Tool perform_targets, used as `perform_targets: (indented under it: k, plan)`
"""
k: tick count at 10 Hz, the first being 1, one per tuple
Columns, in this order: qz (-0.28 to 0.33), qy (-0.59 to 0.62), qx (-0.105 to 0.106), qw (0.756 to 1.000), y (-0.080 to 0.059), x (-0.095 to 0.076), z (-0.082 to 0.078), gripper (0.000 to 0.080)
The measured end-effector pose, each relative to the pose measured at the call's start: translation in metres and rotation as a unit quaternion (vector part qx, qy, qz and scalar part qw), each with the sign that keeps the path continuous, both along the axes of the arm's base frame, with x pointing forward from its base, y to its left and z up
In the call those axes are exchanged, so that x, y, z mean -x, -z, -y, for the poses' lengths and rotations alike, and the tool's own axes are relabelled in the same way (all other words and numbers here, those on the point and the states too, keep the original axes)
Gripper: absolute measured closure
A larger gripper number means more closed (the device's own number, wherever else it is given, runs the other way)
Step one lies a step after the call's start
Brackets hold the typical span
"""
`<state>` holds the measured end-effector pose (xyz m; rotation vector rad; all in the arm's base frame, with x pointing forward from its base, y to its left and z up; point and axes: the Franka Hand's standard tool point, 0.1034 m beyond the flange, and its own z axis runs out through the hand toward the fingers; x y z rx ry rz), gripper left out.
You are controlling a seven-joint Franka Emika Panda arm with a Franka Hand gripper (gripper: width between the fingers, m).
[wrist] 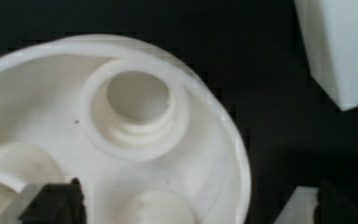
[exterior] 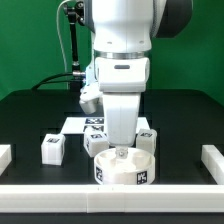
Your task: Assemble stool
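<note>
Nearest the exterior camera a plain white bar (exterior: 110, 200) is laid along the near edge of the black bench (exterior: 30, 120), whose matte surface is seen beneath everything else. Above it the white arm (exterior: 120, 40) is held upright, its glossy casing filling the middle of the view. The seat (exterior: 120, 176), a shallow round disc of smooth white plastic with a raised rim, tags on its wall and round sockets (wrist: 137, 100) moulded into its face, is found just behind the bar, directly under the pincer (exterior: 120, 150). A chunky tagged leg block (exterior: 52, 148) is seen apart from it at the exterior view's left, and a second leg block (exterior: 146, 138) just beyond it at the right. The pincer is spread wide and nothing is held. In the wrist view its dark fingertips (wrist: 51, 200) appear to be set astride the rim. Grasping the seat is judged the step in hand. Next, the pincer must be lowered and closed squarely, since the curved, slick rim could slip.
</note>
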<state>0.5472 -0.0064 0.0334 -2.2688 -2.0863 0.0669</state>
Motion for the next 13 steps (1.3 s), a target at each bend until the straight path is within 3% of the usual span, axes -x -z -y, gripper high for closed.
perform_targets:
  k: [2,7,9,10,11,12,13]
  plan:
    - [-0.006,-0.003,-0.002,1.000,0.007,0.004,-0.004,0.0150]
    - [-0.017,0.004,-0.003,1.000,0.020,0.010,0.002,0.0150]
    - [-0.014,0.006,-0.003,1.000,0.021,0.010,0.004,0.0401]
    - [-0.014,0.006,-0.003,1.000,0.021,0.010,0.004,0.0401]
    - [-0.014,0.006,-0.003,1.000,0.021,0.010,0.004,0.0617]
    - [-0.014,0.006,-0.003,1.000,0.021,0.010,0.004,0.0736]
    - [-0.013,0.006,-0.003,1.000,0.020,0.009,0.004,0.0766]
